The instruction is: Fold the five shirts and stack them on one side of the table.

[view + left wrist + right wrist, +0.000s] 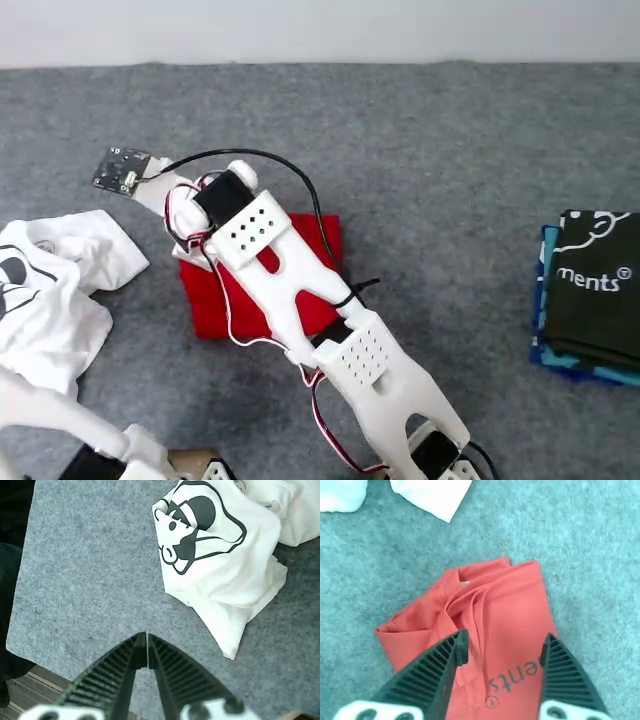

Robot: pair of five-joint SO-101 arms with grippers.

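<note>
Red shirt (213, 308) under right arm (300, 290); white shirt (50, 300) beside, stack (595, 300) apart.

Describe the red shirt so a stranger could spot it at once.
On the grey table, look near the middle, under the white arm. The red shirt lies folded there, the only red thing, between a crumpled white shirt and a dark stack.

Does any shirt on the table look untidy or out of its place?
Yes. The white shirt lies crumpled and unfolded at the left side of the table, far from the folded stack at the right edge. The red shirt, below the open right gripper, is folded but wrinkled near its collar.
</note>
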